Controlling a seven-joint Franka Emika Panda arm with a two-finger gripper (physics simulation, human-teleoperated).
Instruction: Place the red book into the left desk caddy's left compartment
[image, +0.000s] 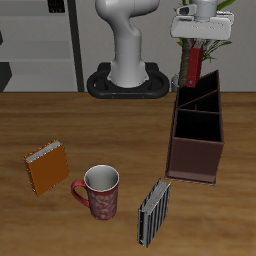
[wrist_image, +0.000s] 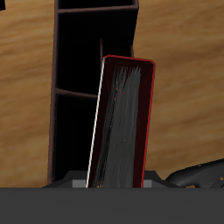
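The red book (image: 193, 66) hangs upright in the air, pinched at its upper end by my gripper (image: 197, 45), which is shut on it. It is over the back end of the left desk caddy (image: 192, 158), a dark brown open box with inner dividers, and its lower edge is about level with the caddy's rim. In the wrist view the red book (wrist_image: 122, 122) shows its dark page edge and maroon cover, with the caddy's dark compartments and a divider (wrist_image: 74, 91) beneath and beside it. I cannot tell which compartment lies directly under the book.
An orange book (image: 46, 166) lies near the table's front, with a red patterned mug (image: 99, 191) and a grey-and-black striped book (image: 153, 211) standing beside it. The robot base (image: 126, 82) is at the back. A green plant shows behind the gripper.
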